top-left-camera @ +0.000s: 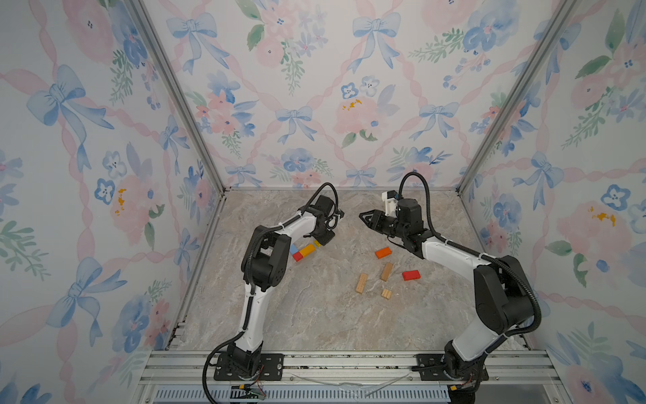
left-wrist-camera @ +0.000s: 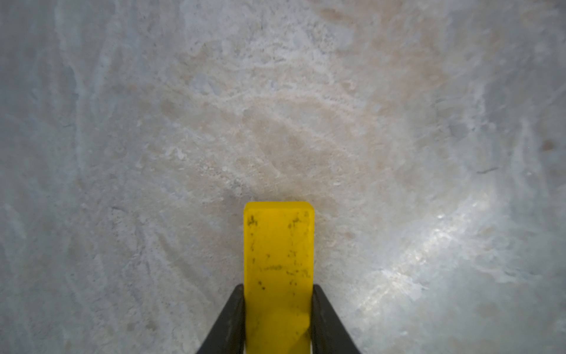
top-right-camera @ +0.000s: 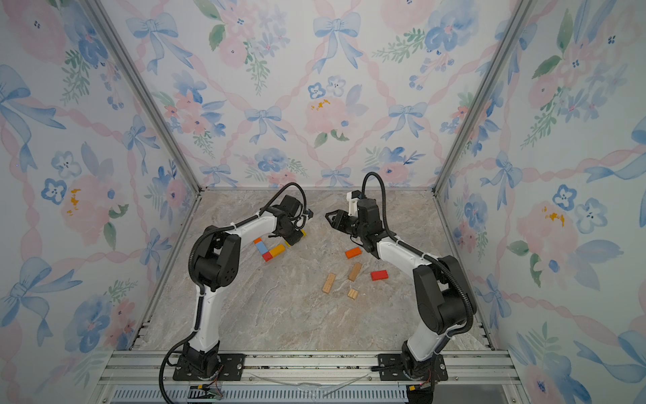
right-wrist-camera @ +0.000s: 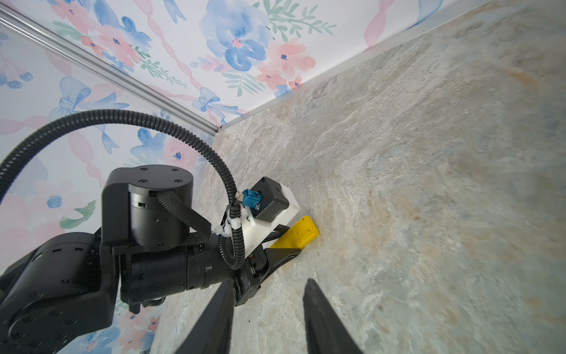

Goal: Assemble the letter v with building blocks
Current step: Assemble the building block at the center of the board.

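Item: yellow block — left gripper jaws clamped on its long sides; apparently flat on table, just beyond orange-yellow block. Handling: butt ends flush, in line — then open, lift straight.

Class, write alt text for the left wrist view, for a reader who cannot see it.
A scuffed yellow block sits between the two dark fingers of the left end effector, no gap showing at its sides. Marble-patterned tabletop fills the rest.
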Robot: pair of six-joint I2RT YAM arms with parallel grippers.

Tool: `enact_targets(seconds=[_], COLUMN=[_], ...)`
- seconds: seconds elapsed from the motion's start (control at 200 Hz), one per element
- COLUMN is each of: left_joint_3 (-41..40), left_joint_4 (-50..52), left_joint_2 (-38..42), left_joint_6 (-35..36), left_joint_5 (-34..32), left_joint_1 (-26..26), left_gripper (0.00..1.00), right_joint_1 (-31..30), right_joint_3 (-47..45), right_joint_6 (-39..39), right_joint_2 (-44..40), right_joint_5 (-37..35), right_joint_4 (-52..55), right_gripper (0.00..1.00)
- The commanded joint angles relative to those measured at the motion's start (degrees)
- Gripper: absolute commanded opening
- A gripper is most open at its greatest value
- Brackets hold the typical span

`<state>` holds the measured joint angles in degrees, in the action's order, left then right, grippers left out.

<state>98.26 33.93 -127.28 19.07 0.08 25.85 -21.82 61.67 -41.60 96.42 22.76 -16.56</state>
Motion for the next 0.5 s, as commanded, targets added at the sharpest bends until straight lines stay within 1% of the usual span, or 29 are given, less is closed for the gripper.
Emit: enact_targets(seconds=[0.0, 0.065, 0.16, 0.27, 0.345, 0.395, 0.495], left_joint_3=[0.2, 0.2, 0.2, 0.2, 0.2, 0.2, 0.5], left_joint_4=[2.5, 2.5, 2.5, 2.5, 2.5, 2.5, 2.5], left_joint_2=[-1.3, -1.1, -0.8, -0.4, -0.2, 0.0, 0.5], left_joint_6=[-0.2, -0.3, -0.5, -0.7, -0.8, -1.0, -1.3], left_joint_5=[1.0, 1.3, 1.8, 2.1, 2.1, 2.1, 1.7], left_joint_1=[-0.4, -0.4, -0.4, -0.4, -0.4, -0.5, -0.5], left_gripper=[0.38, 0.39, 0.44, 0.48, 0.53, 0.6, 0.68], right_joint_1=[0.4, 0.3, 0.4, 0.4, 0.3, 0.4, 0.3], right_joint_3=[-0.2, -0.3, -0.2, -0.3, -0.3, -0.4, -0.1], right_joint_6=[-0.3, -0.3, -0.3, -0.3, -0.2, -0.2, -0.1], right_joint_2=[-0.1, -0.1, -0.1, -0.1, -0.1, -0.1, 0.3], right_joint_5=[0.8, 0.8, 0.8, 0.8, 0.8, 0.8, 0.8], right_joint_4=[-0.7, -0.7, -0.8, -0.8, -0.7, -0.8, -0.7], right_gripper=[0.4, 0.4, 0.4, 0.4, 0.4, 0.4, 0.4])
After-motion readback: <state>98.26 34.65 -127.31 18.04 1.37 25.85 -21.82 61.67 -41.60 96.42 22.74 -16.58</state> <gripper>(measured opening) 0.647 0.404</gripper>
